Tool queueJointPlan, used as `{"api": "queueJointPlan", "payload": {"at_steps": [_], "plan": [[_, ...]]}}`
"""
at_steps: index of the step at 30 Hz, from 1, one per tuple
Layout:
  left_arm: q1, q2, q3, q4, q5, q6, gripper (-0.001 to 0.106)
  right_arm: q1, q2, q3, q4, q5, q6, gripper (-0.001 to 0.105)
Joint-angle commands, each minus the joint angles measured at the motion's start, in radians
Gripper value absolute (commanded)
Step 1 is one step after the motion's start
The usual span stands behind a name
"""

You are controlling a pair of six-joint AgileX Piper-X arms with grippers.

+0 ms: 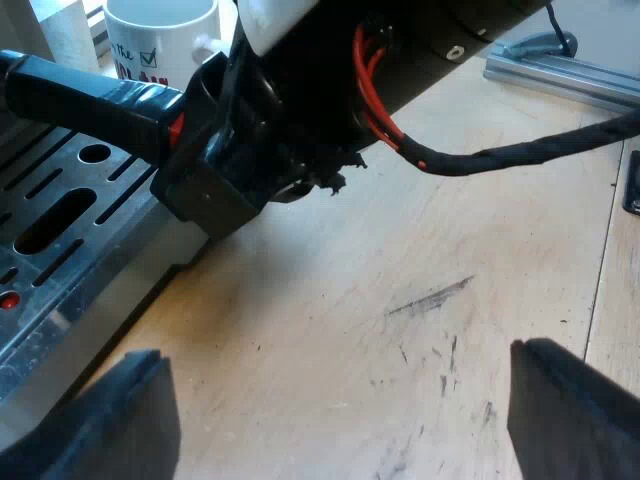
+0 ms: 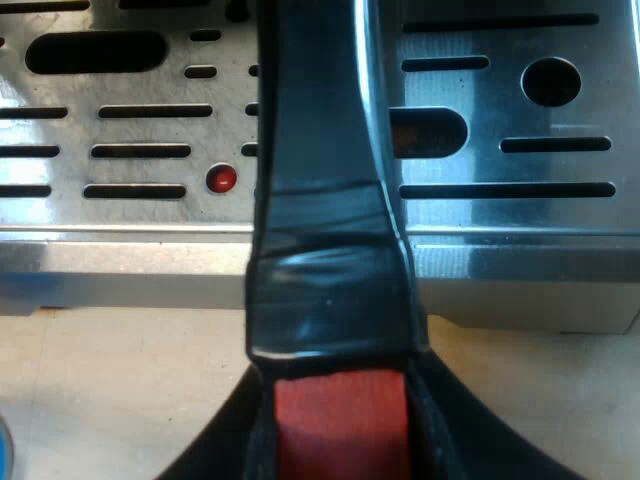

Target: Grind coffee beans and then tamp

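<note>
The metal holder's dark handle (image 2: 320, 150) runs out over the espresso machine's slotted drip tray (image 2: 500, 100), and its red end (image 2: 340, 420) sits between the fingers of my right gripper (image 2: 340, 445), which is shut on it. In the left wrist view that same handle (image 1: 90, 95) with its red end (image 1: 176, 128) is held by the right gripper (image 1: 215, 170) above the tray's edge (image 1: 60, 210). My left gripper (image 1: 340, 420) hovers open over bare wooden table (image 1: 400, 300), its fingers wide apart and holding nothing. The holder's metal basket is hidden.
A white mug (image 1: 160, 40) with printed lettering stands beyond the handle, beside the machine. A small red float (image 2: 221, 179) pokes through the drip tray. An aluminium rail (image 1: 560, 70) lies on the table farther off.
</note>
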Motion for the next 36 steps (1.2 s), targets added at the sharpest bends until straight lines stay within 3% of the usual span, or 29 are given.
{"api": "queueJointPlan", "payload": {"at_steps": [1, 9, 25, 36], "plan": [[-0.005, 0.001, -0.003, -0.011, -0.008, 0.008, 0.07, -0.004, -0.005, -0.002, -0.001, 0.007, -0.005, 0.0], [-0.005, 0.001, -0.003, -0.011, -0.008, 0.008, 0.07, 0.021, -0.008, -0.002, 0.033, -0.016, 0.019, 0.0], [-0.005, 0.001, -0.003, -0.011, -0.008, 0.008, 0.07, 0.096, -0.021, -0.002, 0.117, 0.049, 0.132, 0.0], [-0.005, 0.001, -0.003, -0.011, -0.008, 0.008, 0.07, 0.166, -0.027, -0.002, 0.157, 0.086, 0.157, 0.0]]}}
